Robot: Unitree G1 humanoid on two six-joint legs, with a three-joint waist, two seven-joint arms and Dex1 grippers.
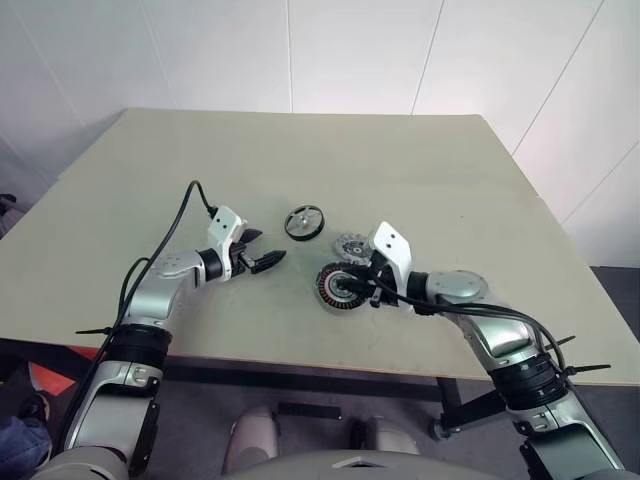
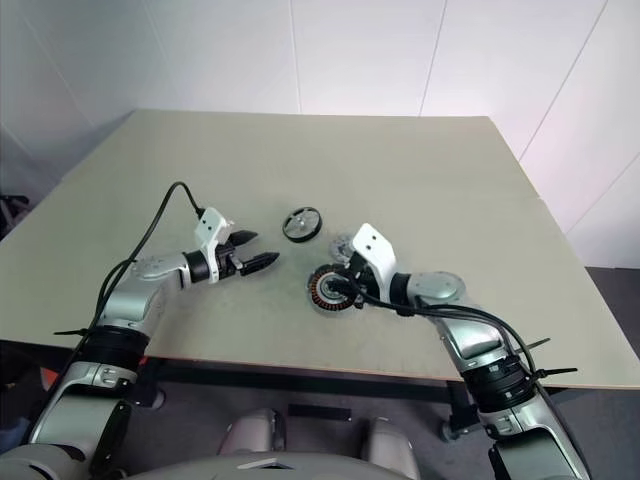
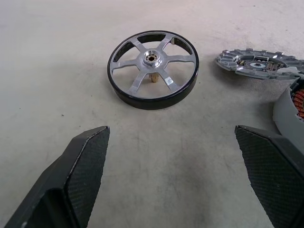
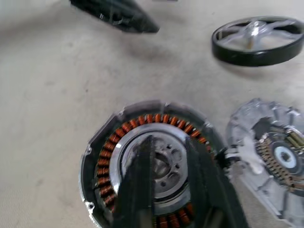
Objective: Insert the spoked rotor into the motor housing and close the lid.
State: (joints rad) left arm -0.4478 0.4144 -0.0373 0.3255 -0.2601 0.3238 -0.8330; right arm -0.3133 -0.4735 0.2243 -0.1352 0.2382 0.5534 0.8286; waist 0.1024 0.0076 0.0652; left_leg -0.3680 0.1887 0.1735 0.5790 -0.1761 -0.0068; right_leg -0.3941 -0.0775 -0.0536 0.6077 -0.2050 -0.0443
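The rotor [image 3: 152, 69] lies flat on the counter [image 1: 400, 160], just ahead of the left gripper [image 1: 262, 250], whose fingers stand wide apart and empty. The right gripper [image 4: 173, 156], fingers nearly together and holding nothing, hangs over the housing's [image 4: 107, 156] centre, with the lid [image 4: 270, 156] just beside it.

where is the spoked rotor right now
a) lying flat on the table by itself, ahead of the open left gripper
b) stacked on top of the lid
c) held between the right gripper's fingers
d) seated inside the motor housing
a: the spoked rotor lies flat on the table, touched by nothing, in front of the left gripper, whose fingers stand wide open, and apart from the motor housing and the lid.
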